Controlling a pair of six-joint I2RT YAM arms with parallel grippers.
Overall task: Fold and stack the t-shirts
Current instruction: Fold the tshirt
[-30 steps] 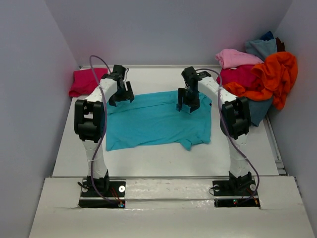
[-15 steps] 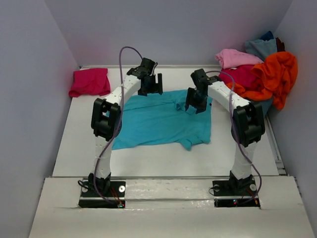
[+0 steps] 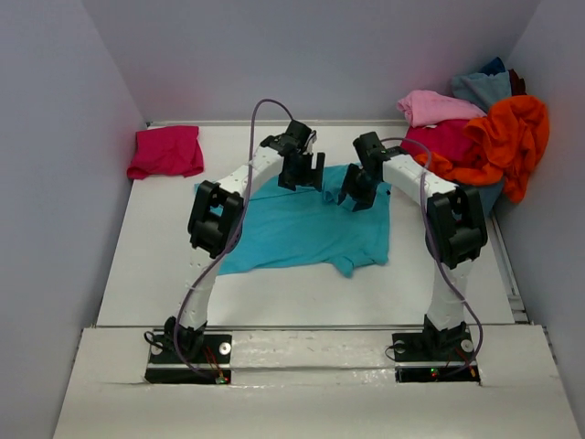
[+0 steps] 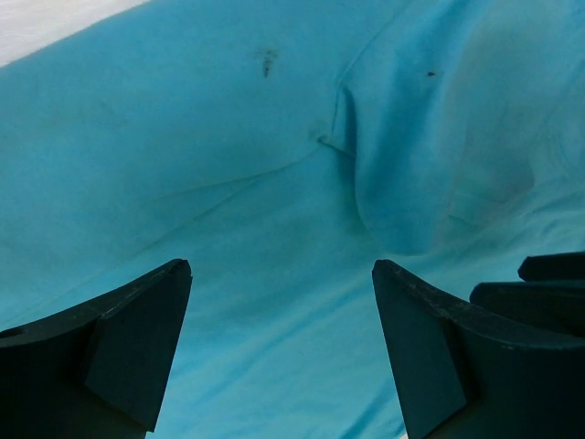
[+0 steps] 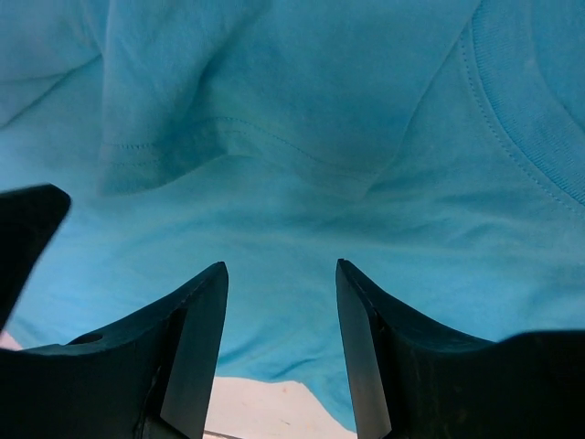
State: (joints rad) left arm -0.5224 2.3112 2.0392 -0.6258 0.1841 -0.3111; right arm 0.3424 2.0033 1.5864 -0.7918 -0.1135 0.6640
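Turquoise t-shirt [image 3: 302, 229] lies spread nearly flat on the table [image 3: 274, 297], between the two arms; a magenta-pink shirt [image 3: 166, 151] sits folded at the far left, and a heap of unfolded shirts [image 3: 475, 128] fills the far right corner. Both grippers hang over the far edge of the turquoise cloth, near one another; the left gripper [image 3: 302, 172] stands wide with nothing between its jaws; the right gripper [image 3: 355, 195] shows a narrower gap, also with nothing in it, the ribbed collar just to its side. My judgement is that a pinch for the next fold is being lined up. The risks: the right wrist view shows a doubled sleeve hem and creases below the jaws, so a bite there could catch one layer only, or a wrinkle instead of the edge; uneven grips would skew the fold; the closely set grippers could knock together.
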